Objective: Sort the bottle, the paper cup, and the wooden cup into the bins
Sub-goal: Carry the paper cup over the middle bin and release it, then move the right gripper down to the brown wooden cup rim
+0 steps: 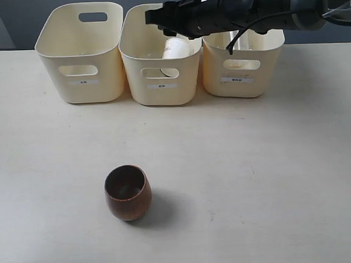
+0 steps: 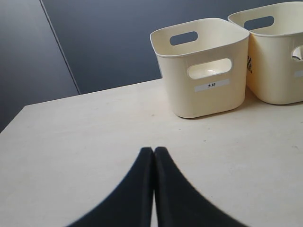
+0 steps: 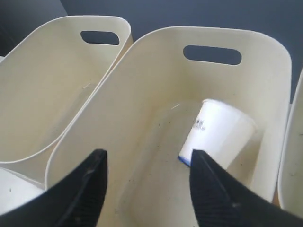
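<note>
The wooden cup [image 1: 127, 192] stands upright on the table [image 1: 253, 174], near the front and apart from both grippers. My right gripper [image 1: 159, 18] [image 3: 148, 153] hangs open over the middle bin [image 1: 162, 94] [image 3: 156, 75], holding nothing. The paper cup [image 1: 176, 50] [image 3: 220, 130] lies on its side inside that bin, beside one fingertip. A clear shape that may be the bottle [image 1: 240, 41] shows in the right bin [image 1: 243, 88], mostly hidden by the arm. My left gripper [image 2: 154, 149] is shut and empty, high over the table.
The left bin [image 1: 63, 90] [image 2: 203, 101] [image 3: 57, 80] looks empty. All three bins stand in a row at the back of the table, side by side. A dark wall rises behind them.
</note>
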Motion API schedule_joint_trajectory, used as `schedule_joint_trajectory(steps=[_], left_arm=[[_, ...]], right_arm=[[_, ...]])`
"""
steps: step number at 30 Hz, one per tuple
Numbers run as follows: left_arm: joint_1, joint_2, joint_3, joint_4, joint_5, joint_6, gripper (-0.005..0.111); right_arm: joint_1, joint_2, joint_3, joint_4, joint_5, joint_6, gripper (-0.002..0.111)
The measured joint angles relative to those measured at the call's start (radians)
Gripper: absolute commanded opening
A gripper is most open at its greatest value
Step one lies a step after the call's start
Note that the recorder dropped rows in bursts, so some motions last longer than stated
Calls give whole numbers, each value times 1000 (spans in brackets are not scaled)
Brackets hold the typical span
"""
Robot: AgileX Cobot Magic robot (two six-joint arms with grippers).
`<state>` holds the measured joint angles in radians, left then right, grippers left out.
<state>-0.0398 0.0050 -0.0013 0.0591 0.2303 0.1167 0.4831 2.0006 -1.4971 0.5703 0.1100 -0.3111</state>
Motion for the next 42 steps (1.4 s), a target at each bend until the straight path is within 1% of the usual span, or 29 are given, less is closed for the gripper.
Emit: schedule_joint_trajectory(steps=[2,6,8,10,22,28,32,36,42], left_arm=[[0,0,0,0,0,0,0],[0,0,0,0,0,0,0],[0,0,0,0,0,0,0],[0,0,0,0,0,0,0],[0,0,0,0,0,0,0],[0,0,0,0,0,0,0],[0,0,0,0,0,0,0],[0,0,0,0,0,0,0],[0,0,0,0,0,0,0]], right_arm=[[0,0,0,5,27,0,52],[0,-54,0,8,143,0,52],[0,-96,0,8,216,0,52],[0,-144,0,8,340,0,52],[0,-177,0,14,726,0,52],[0,-177,0,32,822,0,52],[12,-177,0,35,845,0,52],[57,-178,13,33,844,0,52],[137,-178,87,9,815,0,52]])
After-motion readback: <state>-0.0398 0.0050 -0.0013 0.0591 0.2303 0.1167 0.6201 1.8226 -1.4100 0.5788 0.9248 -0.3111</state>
